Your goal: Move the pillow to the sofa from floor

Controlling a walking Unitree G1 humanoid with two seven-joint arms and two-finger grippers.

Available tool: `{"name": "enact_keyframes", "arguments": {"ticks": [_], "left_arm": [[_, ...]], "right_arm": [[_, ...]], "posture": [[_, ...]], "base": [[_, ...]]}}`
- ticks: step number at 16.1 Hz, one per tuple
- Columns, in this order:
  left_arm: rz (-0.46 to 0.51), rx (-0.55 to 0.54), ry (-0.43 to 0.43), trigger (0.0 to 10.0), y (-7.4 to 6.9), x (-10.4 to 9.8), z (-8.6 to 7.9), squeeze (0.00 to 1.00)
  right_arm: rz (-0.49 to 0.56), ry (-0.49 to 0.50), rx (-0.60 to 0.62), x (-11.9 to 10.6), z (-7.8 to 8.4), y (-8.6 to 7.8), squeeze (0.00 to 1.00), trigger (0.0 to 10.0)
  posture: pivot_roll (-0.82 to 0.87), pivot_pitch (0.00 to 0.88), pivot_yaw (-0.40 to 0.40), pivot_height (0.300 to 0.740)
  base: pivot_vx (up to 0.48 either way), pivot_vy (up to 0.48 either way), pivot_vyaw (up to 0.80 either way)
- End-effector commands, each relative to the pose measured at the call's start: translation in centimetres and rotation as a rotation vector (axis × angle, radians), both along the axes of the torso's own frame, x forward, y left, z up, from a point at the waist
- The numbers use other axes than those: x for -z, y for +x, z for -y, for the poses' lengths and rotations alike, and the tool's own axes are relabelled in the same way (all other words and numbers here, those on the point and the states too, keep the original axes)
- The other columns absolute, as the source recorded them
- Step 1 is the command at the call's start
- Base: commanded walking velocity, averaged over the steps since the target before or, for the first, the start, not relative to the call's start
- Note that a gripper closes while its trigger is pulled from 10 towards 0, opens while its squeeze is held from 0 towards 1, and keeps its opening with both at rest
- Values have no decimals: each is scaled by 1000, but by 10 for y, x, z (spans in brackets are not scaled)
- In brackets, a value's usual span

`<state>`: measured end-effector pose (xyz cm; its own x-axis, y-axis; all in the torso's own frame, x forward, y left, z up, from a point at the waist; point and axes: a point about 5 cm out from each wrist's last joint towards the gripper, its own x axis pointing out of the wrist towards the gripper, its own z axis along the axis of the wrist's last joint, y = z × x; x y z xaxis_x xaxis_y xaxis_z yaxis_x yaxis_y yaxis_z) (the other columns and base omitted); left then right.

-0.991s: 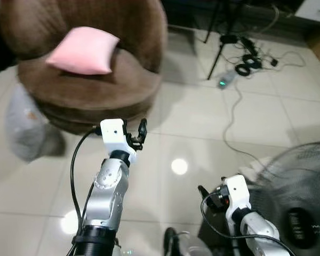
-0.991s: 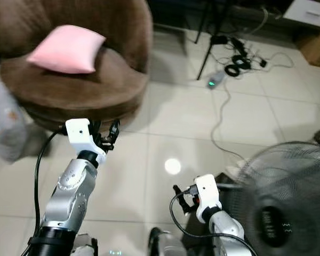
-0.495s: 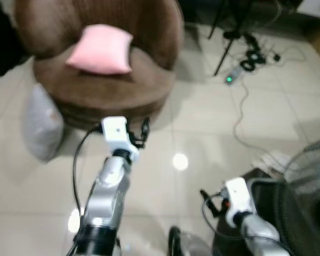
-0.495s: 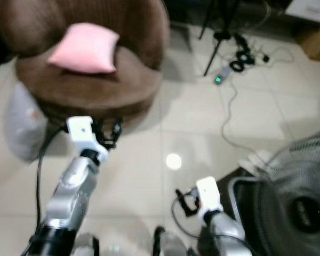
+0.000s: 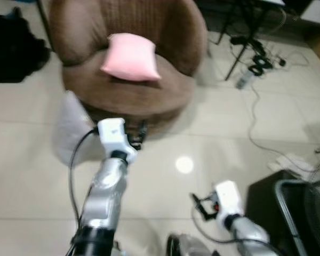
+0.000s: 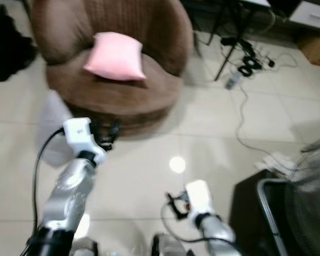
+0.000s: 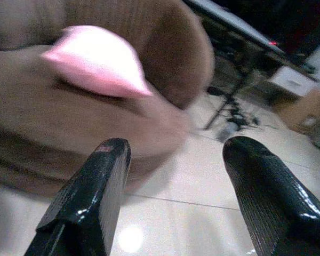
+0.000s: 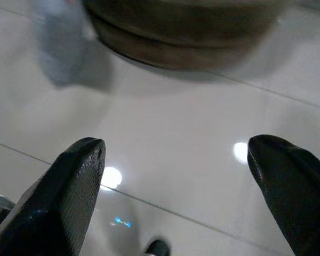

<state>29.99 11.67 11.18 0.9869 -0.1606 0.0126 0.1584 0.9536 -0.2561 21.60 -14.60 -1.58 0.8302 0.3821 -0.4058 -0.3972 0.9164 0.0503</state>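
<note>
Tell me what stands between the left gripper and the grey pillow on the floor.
Nothing visible. The left gripper hangs open over bare tile in front of the brown sofa; the grey pillow leans against the sofa's base just to its left, blurred. A pink pillow already lies on the seat.

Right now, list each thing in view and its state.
Pink square pillow: lying on the seat of the sofa.
Grey pillow: on the floor, leaning against the sofa's base.
Round brown sofa: upright.
Left gripper: fingers open, empty.
Right gripper: fingers open, empty.
</note>
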Motion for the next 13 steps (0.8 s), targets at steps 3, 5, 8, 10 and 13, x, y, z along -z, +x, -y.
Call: {"name": "enact_keyframes", "arguments": {"ticks": [3, 5, 8, 10, 13], "left_arm": [[7, 54, -13, 10000, -2, -3, 15, 0], [7, 59, -12, 10000, -2, -3, 15, 0], [8, 68, -15, 10000, -2, -4, 16, 0], [11, 71, -14, 10000, -1, -5, 16, 0], [8, 72, -16, 10000, -1, -6, 16, 0]], "right_arm": [[-33, -40, 40, 10, 24, -7, 122, 10000], [-45, -44, 44, 14, 25, -9, 122, 10000], [-31, -39, 40, 9, 24, -9, 118, 10000], [-18, -34, 36, 6, 24, -8, 122, 10000], [-8, -29, 35, 4, 23, -9, 118, 10000]], "posture": [[-66, 178, -161, 740], [-68, 179, -161, 740], [-69, 180, -160, 740], [-70, 182, -159, 740], [-71, 197, -160, 740]], "base": [[0, 480, 0], [0, 480, 0], [0, 480, 0], [0, 480, 0], [0, 480, 0]]}}
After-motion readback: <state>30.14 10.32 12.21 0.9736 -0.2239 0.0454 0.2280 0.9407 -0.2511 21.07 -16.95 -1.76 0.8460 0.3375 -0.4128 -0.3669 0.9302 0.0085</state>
